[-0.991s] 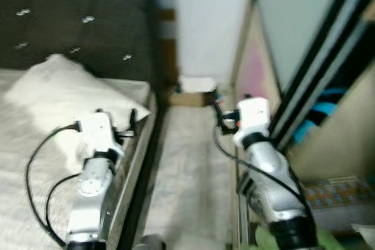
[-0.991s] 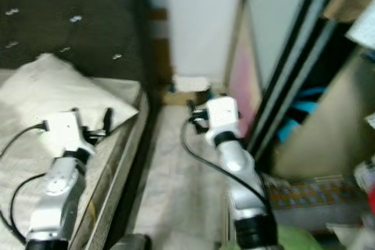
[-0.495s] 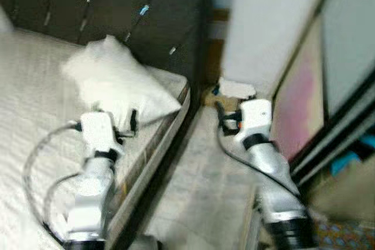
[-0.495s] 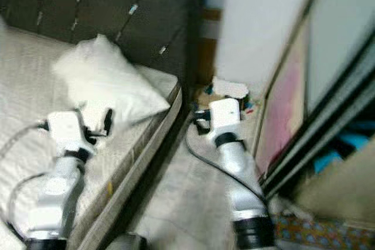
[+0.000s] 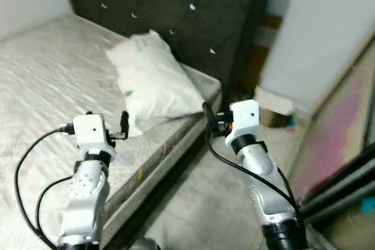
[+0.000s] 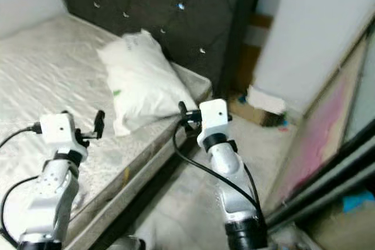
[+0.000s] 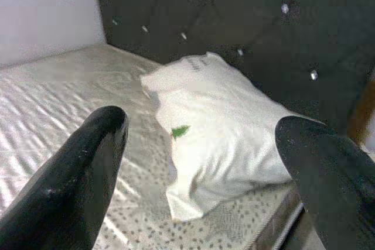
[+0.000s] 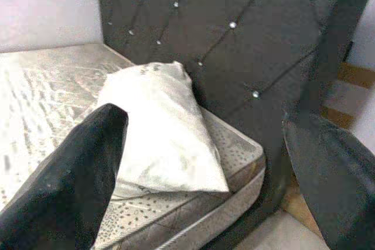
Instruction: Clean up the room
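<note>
A white pillow (image 5: 155, 83) with a small green mark lies at the corner of the bare mattress (image 5: 47, 68), against the dark tufted headboard (image 5: 176, 4). My left gripper (image 5: 108, 120) is held above the mattress just short of the pillow. It is open, and the left wrist view has the pillow (image 7: 222, 139) between its two black fingers (image 7: 88, 168). My right gripper (image 5: 220, 112) hovers over the bed's near corner, beside the pillow's end. It is open too, with nothing between its fingers (image 8: 76, 180).
A narrow strip of pale floor (image 5: 217, 203) runs between the bed and a wardrobe's sliding door (image 5: 334, 139) on the right. A cardboard box with a white top (image 5: 272, 106) sits on the floor by the white wall, past the headboard.
The camera has swung left: the bed and pillow now take up more of the picture and the wardrobe has slid off to the right. Both arms keep their raised pose.
</note>
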{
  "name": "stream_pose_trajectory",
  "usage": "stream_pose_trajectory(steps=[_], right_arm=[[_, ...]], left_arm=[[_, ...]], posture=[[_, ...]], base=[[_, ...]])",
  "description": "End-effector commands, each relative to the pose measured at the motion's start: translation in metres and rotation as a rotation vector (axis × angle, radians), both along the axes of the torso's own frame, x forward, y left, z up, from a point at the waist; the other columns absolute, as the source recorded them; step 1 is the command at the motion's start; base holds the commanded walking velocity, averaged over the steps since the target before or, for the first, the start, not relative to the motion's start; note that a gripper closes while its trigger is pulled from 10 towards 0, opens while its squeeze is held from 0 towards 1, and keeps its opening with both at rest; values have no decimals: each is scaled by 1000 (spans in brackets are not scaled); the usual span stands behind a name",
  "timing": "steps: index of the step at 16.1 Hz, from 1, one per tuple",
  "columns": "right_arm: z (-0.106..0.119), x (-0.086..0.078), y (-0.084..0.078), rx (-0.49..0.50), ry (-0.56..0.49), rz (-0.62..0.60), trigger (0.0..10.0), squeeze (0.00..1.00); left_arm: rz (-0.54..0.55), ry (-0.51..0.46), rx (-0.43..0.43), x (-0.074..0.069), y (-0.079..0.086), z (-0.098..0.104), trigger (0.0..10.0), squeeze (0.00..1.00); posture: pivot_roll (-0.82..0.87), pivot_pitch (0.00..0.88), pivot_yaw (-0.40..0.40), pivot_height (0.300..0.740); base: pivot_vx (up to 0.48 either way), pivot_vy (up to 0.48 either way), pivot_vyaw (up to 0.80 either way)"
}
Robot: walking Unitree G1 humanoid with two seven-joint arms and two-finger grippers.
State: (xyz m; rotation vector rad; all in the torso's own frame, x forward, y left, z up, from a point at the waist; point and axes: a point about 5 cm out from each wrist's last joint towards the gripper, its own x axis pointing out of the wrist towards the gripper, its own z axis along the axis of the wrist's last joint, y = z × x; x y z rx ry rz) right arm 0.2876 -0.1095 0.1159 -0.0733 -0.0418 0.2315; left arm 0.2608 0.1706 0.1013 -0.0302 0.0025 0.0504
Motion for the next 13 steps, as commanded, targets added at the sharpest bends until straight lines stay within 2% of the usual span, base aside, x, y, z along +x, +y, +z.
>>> stream_pose_trajectory(steps=[1,13], right_arm=[[3,0,-3,3,-8,-10,10000,0],[6,3,0,13,-12,3,10000,0]], left_arm=[[-7,-15,2,0,-3,4,10000,0],[-9,-25,8,5,-2,6,10000,0]], posture=[[64,0,-27,740],[65,0,-27,740]], base=[[0,0,800],[0,0,800]])
